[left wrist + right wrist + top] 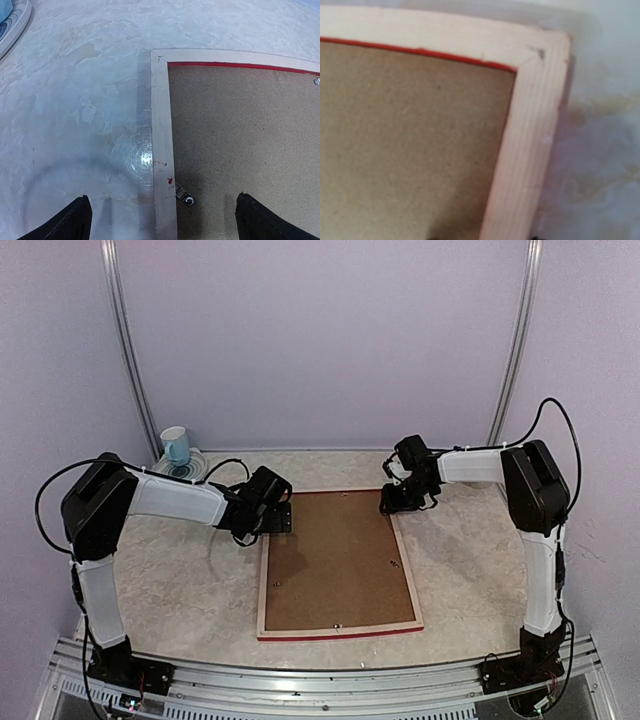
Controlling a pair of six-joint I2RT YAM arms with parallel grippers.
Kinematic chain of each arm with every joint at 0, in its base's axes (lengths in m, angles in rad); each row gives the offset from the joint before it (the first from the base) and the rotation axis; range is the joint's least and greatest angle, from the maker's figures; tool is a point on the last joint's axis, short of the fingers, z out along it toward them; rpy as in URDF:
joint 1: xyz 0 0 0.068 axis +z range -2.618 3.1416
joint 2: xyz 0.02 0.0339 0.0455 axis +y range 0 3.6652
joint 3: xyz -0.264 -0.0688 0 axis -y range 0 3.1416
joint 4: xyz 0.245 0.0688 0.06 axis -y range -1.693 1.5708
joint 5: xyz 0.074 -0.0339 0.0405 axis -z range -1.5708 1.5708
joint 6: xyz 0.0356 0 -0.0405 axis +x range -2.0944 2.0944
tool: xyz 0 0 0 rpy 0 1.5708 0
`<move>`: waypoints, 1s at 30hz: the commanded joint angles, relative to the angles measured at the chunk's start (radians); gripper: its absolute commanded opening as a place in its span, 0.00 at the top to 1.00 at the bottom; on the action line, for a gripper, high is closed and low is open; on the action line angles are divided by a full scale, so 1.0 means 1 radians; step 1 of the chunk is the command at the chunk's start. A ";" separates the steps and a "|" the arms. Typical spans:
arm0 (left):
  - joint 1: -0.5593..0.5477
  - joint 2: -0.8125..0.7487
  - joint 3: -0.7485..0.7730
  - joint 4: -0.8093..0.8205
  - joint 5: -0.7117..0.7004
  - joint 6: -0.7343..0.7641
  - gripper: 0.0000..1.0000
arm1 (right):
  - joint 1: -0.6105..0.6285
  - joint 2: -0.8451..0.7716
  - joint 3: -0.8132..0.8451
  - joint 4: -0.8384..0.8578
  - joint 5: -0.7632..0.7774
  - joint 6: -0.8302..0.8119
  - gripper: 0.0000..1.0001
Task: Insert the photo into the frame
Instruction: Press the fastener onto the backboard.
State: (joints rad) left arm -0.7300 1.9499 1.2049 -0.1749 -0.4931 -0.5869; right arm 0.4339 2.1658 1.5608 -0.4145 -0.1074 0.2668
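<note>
The frame (pixel 263 590) lies face down on the table, pale wood rails up, with a thin red edge showing. A brown backing board (pixel 335 560) fills it. The photo is hidden. My left gripper (pixel 275 517) hovers over the far-left corner. It is open, its fingertips (pixel 75 220) wide apart on either side of the left rail (pixel 161 125), near a small metal turn clip (pixel 184 194). My right gripper (pixel 400 498) is at the far-right corner. Its jaws straddle the right rail (pixel 530 125), only the dark tips showing, with a gap to the wood on the board (pixel 410 125) side.
A light blue cup (pixel 176 445) stands on a round plate (pixel 190 468) at the far left, and the plate's rim (pixel 15 25) shows in the left wrist view. Purple walls close in the back and sides. An aluminium rail (pixel 320 680) runs along the near edge.
</note>
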 commanded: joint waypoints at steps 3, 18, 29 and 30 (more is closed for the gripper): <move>-0.006 0.006 -0.013 0.018 0.004 -0.004 0.01 | 0.008 0.025 0.018 -0.020 -0.012 -0.001 0.55; -0.006 -0.001 -0.030 0.026 0.004 -0.008 0.01 | -0.017 -0.006 0.010 -0.002 -0.032 0.024 0.53; -0.006 0.001 -0.027 0.026 0.004 -0.008 0.01 | -0.034 -0.034 -0.034 0.029 -0.081 0.040 0.54; -0.006 0.001 -0.028 0.026 0.004 -0.009 0.01 | -0.038 -0.038 -0.036 0.033 -0.090 0.042 0.53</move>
State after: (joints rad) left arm -0.7300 1.9495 1.1854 -0.1646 -0.4931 -0.5903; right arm 0.4149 2.1654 1.5509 -0.4026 -0.1593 0.2913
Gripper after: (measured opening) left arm 0.989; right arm 0.461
